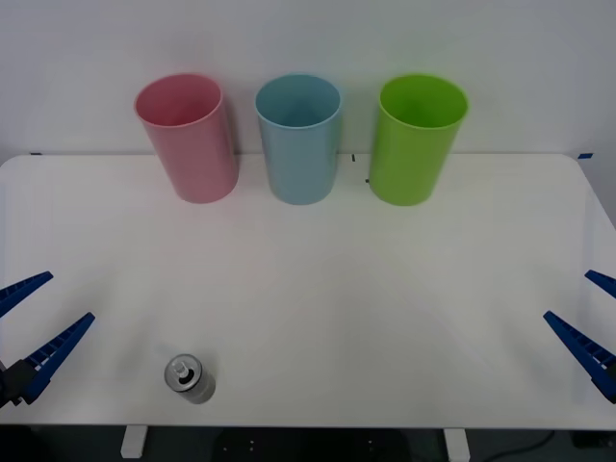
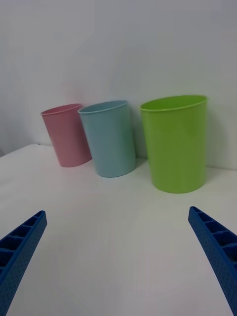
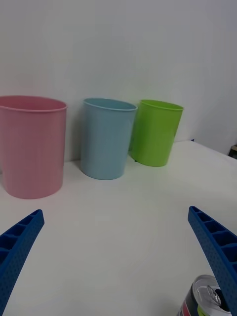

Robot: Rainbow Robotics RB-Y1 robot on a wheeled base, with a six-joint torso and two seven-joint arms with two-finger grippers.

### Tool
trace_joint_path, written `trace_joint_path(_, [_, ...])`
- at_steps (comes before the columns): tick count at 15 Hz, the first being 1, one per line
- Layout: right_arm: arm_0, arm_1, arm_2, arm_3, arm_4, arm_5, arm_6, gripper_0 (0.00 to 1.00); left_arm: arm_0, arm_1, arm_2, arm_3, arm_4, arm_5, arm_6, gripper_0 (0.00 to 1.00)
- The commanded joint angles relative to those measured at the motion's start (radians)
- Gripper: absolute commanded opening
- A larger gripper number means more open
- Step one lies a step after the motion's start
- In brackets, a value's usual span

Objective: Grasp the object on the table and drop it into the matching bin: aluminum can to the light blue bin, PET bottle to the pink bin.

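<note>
The aluminum can [image 1: 190,377] stands upright near the front left of the white table [image 1: 337,289], pull-tab up; it also shows by one finger in the left wrist view [image 3: 201,299]. My left gripper [image 1: 69,296] [image 3: 115,211] hovers open at the left edge, just left of the can and apart from it. My right gripper [image 1: 568,295] [image 2: 117,211] is open at the right edge, holding nothing. At the back stand the pink bin [image 1: 188,138] [image 3: 30,145] [image 2: 66,134] and, to its right, the light blue bin [image 1: 299,138] [image 3: 105,137] [image 2: 109,137].
A green bin [image 1: 416,140] [image 2: 175,142] [image 3: 155,132] stands right of the light blue one. All three bins line up along the table's far edge against a white wall. Bare tabletop stretches between the bins and the can.
</note>
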Motion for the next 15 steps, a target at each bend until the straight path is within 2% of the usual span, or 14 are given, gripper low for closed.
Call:
trace_joint_path(1, [0.000,0.000,0.000,0.000,0.000,0.000,0.000,1.00,0.000,0.000,0.000,0.000,0.000,0.000,0.000,1.00])
trace_joint_path(7, [0.000,0.000,0.000,0.000,0.000,0.000,0.000,1.00,-0.013,0.050,-0.008,-0.009,-0.010,0.010,0.000,1.00])
trace_joint_path(11, [0.000,0.000,0.000,0.000,0.000,0.000,0.000,1.00,0.042,0.053,-0.007,-0.009,0.013,-0.012,-0.012,1.00])
trace_joint_path(15, [0.000,0.000,0.000,0.000,0.000,0.000,0.000,1.00,0.113,0.103,-0.017,-0.009,0.030,-0.044,-0.041,1.00])
